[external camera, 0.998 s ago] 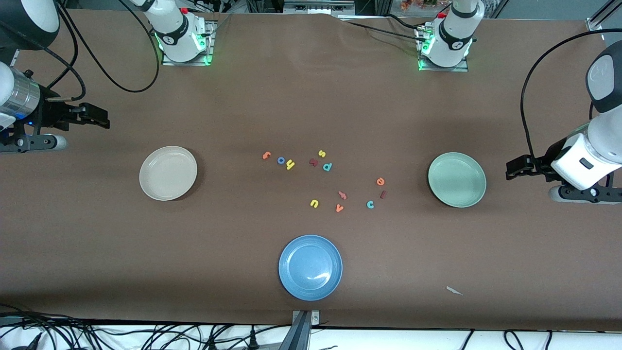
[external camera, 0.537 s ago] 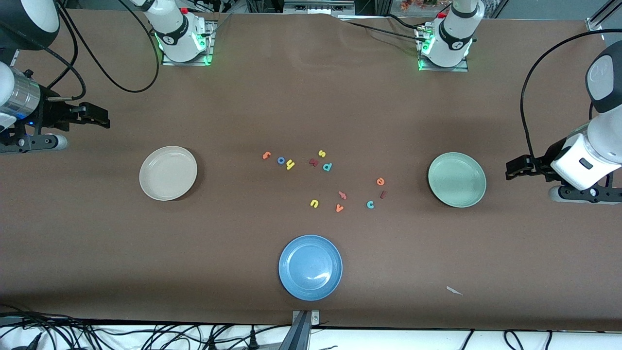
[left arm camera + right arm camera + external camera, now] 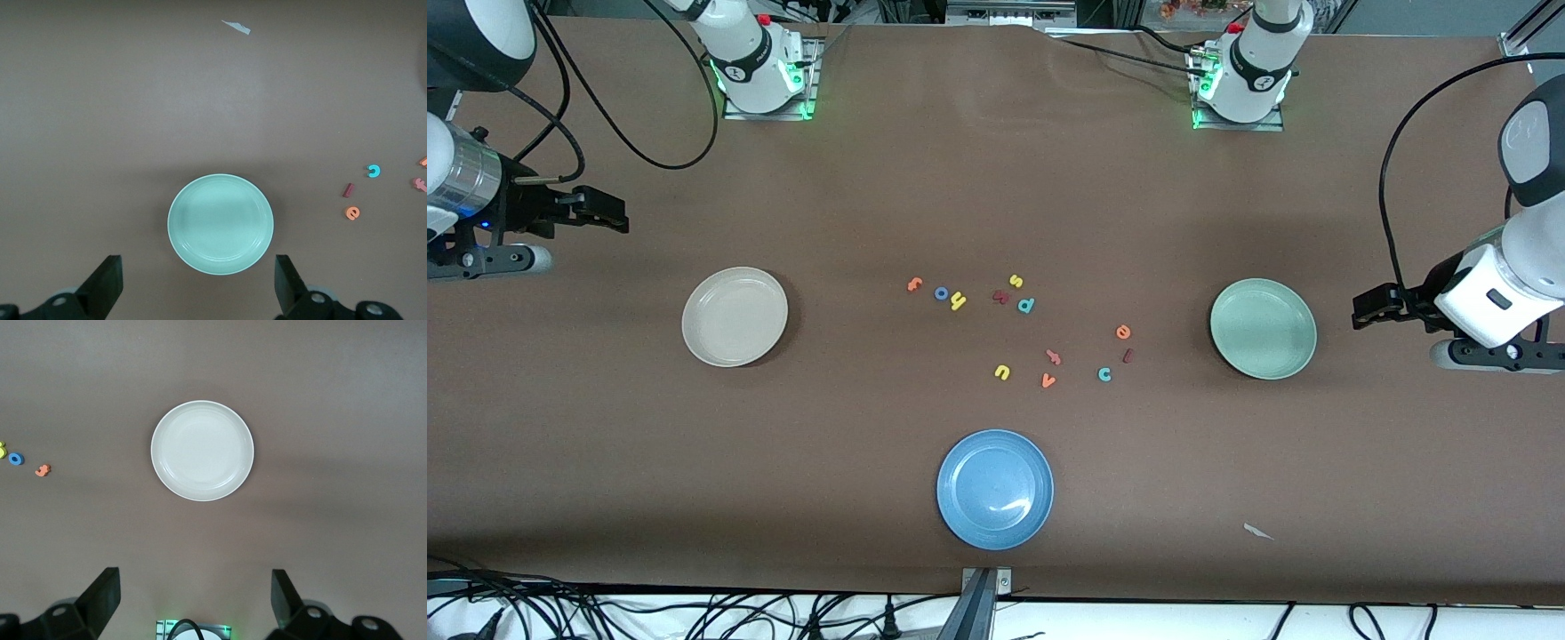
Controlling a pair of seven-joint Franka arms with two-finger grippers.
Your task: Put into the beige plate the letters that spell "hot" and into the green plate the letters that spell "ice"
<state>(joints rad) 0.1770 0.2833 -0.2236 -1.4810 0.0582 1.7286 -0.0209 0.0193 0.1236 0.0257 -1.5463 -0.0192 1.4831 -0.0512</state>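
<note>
Both arms wait at the ends of the bench, each tool empty with its fingers spread wide: the left tool (image 3: 1369,307) hangs over the bench at the left arm's end, beside the green plate (image 3: 1263,328), and the right tool (image 3: 600,213) hangs at the right arm's end, near the beige plate (image 3: 735,316). Both plates hold nothing. The orange t (image 3: 913,284), blue o (image 3: 941,293) and yellow h (image 3: 958,301) lie in a row near the bench's middle. The orange e (image 3: 1123,332), maroon i (image 3: 1128,356) and teal c (image 3: 1104,374) cluster nearer the green plate. A blue plate (image 3: 995,489) sits nearest the front camera.
</note>
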